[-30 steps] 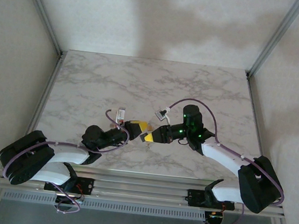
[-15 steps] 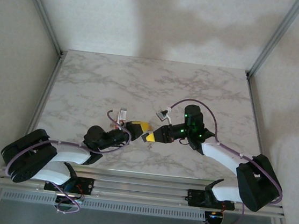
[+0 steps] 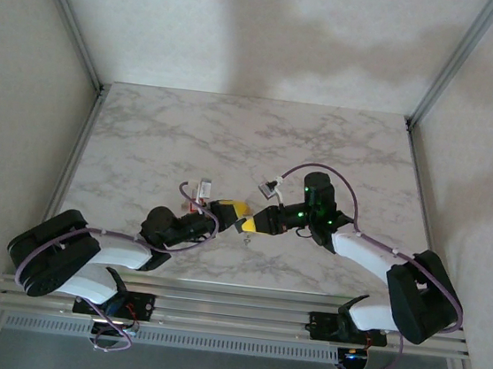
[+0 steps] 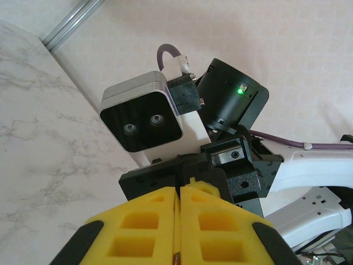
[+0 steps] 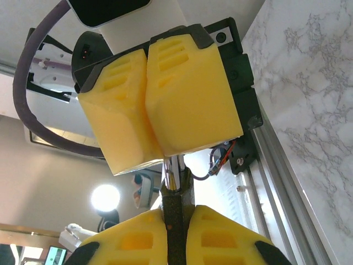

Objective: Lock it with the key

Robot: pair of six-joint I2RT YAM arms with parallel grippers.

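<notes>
Key [image 5: 174, 194] clamped in my right gripper [image 5: 175, 218] points toward twelve o'clock into my closed left gripper [image 5: 156, 141], so insertion seems underway; the locking turn remains.

White marble bench [image 3: 234, 139] veined in grey; yellow-padded black left gripper [image 4: 177, 197], yellow-padded black right gripper [image 5: 173, 220]; black-handled silver metal key [image 5: 175, 190]; purple cables [image 3: 337, 174], green lights [image 3: 306, 194]
</notes>
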